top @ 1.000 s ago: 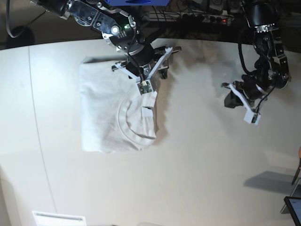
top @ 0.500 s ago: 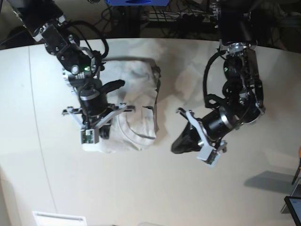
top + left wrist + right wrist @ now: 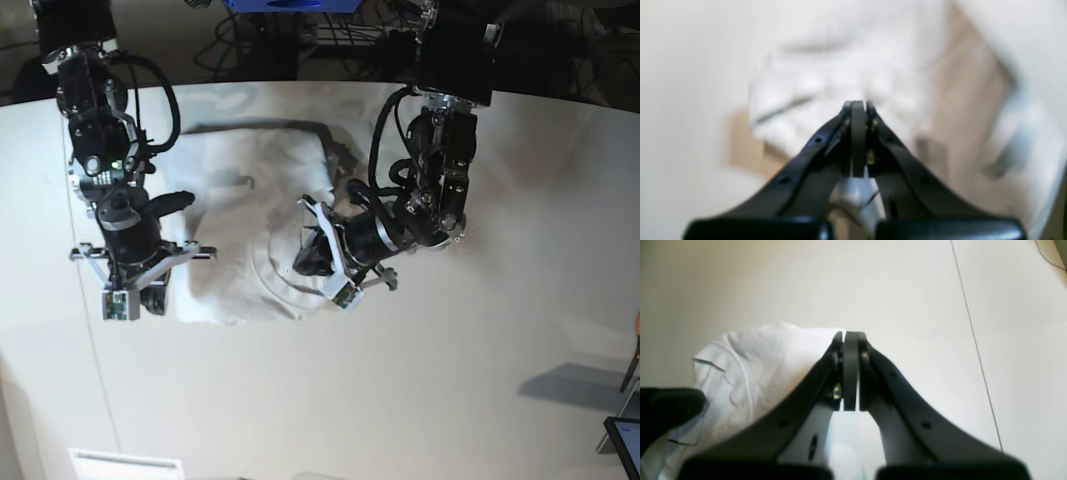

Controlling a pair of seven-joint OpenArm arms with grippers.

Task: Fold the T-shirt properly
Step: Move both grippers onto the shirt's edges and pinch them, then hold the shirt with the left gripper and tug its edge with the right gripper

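Note:
The white T-shirt [image 3: 250, 200] lies folded into a rough rectangle on the pale table, collar toward its lower right. My left gripper [image 3: 308, 262] hovers well above the shirt's right edge by the collar, jaws shut; in the left wrist view its fingertips [image 3: 858, 104] press together over the blurred cloth [image 3: 840, 76]. My right gripper [image 3: 140, 292] is at the shirt's lower left edge. In the right wrist view it [image 3: 850, 335] is shut with nothing between the pads, and the T-shirt [image 3: 753, 366] spreads out to its left.
A thin seam [image 3: 78, 250] runs down the table's left part, also visible as a seam [image 3: 973, 340]. Cables and dark equipment [image 3: 340, 30] line the back edge. A white label [image 3: 125, 465] lies at the front, and a dark screen corner [image 3: 625, 440] shows at the lower right.
The right gripper, open a second ago above the shirt's top edge, has shut and swung down to its lower left edge. The left arm came in from the far right to the collar side.

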